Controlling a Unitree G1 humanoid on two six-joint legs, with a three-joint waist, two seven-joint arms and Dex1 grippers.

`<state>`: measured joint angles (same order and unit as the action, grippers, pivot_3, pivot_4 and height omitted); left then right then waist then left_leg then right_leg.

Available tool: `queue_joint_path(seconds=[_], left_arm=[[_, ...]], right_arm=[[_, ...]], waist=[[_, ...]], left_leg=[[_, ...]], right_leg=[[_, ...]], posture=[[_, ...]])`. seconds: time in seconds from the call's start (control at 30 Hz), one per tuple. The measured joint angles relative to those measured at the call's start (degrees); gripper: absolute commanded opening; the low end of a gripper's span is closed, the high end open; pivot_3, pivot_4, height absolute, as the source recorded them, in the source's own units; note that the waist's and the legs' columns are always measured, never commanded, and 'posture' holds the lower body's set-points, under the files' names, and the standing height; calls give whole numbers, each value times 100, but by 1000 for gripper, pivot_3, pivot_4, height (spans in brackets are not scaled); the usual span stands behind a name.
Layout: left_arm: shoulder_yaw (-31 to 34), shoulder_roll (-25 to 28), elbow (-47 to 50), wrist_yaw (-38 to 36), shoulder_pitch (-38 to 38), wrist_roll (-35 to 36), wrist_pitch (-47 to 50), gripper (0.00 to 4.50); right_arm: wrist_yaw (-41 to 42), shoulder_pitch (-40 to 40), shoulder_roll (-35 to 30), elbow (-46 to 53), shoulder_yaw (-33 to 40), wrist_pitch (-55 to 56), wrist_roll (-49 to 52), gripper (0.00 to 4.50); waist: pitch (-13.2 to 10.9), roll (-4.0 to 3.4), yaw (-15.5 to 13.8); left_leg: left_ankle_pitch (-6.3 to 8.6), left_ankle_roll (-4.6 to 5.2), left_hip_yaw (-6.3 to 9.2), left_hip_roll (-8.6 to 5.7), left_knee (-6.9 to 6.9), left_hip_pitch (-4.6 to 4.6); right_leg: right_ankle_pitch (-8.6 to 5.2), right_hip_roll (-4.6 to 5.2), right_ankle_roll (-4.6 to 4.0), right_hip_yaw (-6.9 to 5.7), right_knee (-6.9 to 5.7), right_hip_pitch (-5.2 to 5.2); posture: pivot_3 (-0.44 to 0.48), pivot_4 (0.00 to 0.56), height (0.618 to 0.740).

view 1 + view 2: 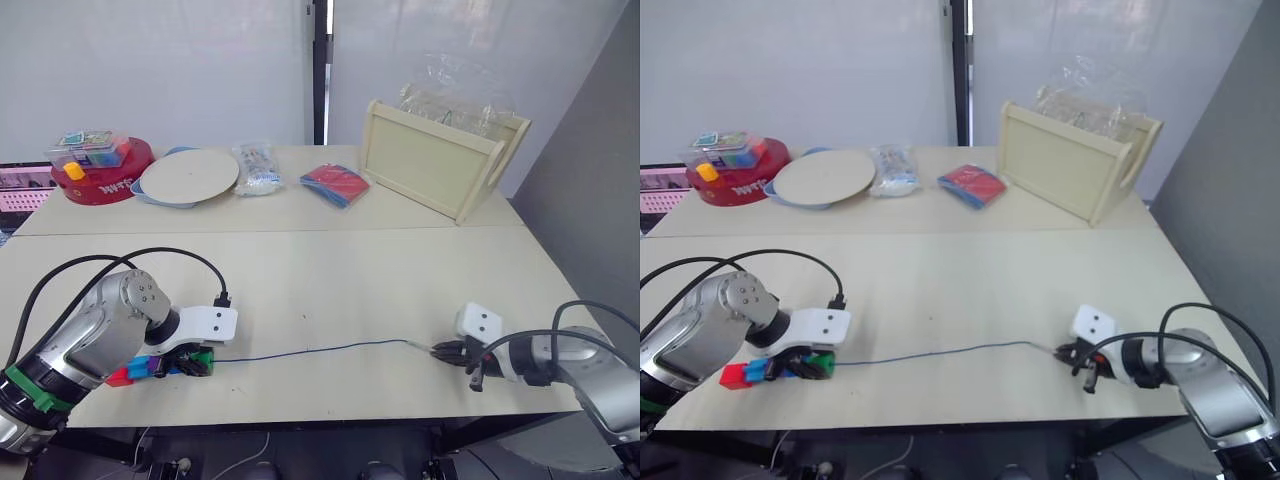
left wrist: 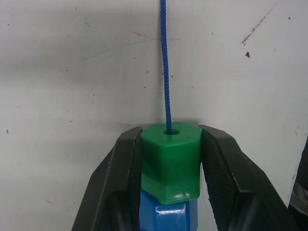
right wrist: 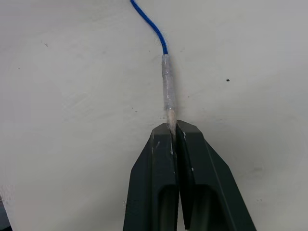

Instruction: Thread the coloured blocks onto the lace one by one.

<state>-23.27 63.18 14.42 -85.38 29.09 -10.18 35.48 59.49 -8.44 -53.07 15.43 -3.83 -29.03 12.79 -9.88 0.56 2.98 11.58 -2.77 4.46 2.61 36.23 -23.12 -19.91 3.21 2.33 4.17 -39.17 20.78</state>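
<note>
Left gripper [image 2: 168,144] is clamped on the glossy green cube [image 2: 171,161], braided blue lace [image 1: 310,351] exiting its hole toward 3 o'clock. Right gripper [image 3: 173,130] pinches the lace's stiff taped tip [image 3: 168,94] flat on the matte table [image 1: 340,280].

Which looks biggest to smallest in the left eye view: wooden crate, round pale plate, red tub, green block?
1. wooden crate
2. round pale plate
3. red tub, partly hidden, nearly plate-sized, so unsure
4. green block
</note>
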Motion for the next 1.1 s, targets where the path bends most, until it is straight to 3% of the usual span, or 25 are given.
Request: queue_joint_path(seconds=[0.2, 0.27, 0.47, 0.5, 0.6, 0.67, 0.83, 0.93, 1.1], left_arm=[[118, -28, 178, 286, -318, -132, -167, 1286], [206, -70, 238, 419, -431, -151, -173, 2336], [416, -135, 219, 576, -525, -13, -201, 4236], [461, -135, 198, 578, -536, 89, -236, 4500], [811, -97, 157, 611, -633, 399, -301, 4500], [1303, 70, 152, 639, -786, 660, -300, 4500], [3105, 56, 531, 619, -1678, 1760, -21, 4500], [4523, -518, 926, 646, -2514, 2606, 518, 4500], [6317, -1564, 1014, 1046, -3931, 3048, 322, 4500]], right_arm=[[-152, -314, 159, 95, -600, -450, -415, 0], [-237, -312, 219, 85, -676, -446, -554, 674], [-349, -330, 369, -138, -546, -269, -684, 2624], [-332, -325, 378, -156, -467, -246, -643, 3058], [-328, -201, 378, -193, -99, -237, -399, 4011], [-267, -3, 396, -67, 160, -346, -96, 4444], [-200, 415, 536, 288, 858, -710, 751, 4444], [-187, 754, 537, 483, 1430, -824, 1179, 4444], [-304, 1340, 826, 307, 2152, -473, 1338, 4444]], waist=[[65, 30, 14], [88, 40, 5], [103, 97, -6], [101, 100, -11], [90, 105, -54], [84, 107, -64], [39, 52, -64], [36, 47, -71], [34, 54, -53]], left_leg=[[4, 6, -5, 8, -32, 98], [9, 13, -5, 11, -34, 127], [22, 27, -5, 17, -39, 157], [23, 28, -3, 18, -39, 144], [23, 28, 2, 18, -35, 92], [22, 28, 5, 18, -22, 23], [21, 27, 1, 8, -10, -4], [21, 27, 2, 9, -11, 0], [21, 26, -1, 10, -18, 18]], right_leg=[[-5, -5, -4, 2, 21, -91], [-7, -8, -5, -1, 29, -123], [-14, -10, -12, -6, 47, -156], [-14, -10, -12, -10, 52, -149], [-14, -10, -13, -17, 54, -109], [-13, -10, -13, -18, 32, -40], [-14, 3, -12, -16, 26, -16], [-14, 3, -11, -17, 24, -18], [-14, 3, -12, -12, 28, -31]], posture=[[0, 150, 740], [0, 150, 740], [0, 150, 740], [0, 150, 740], [0, 150, 740], [0, 150, 740], [0, 150, 740], [0, 150, 740], [0, 150, 740]])
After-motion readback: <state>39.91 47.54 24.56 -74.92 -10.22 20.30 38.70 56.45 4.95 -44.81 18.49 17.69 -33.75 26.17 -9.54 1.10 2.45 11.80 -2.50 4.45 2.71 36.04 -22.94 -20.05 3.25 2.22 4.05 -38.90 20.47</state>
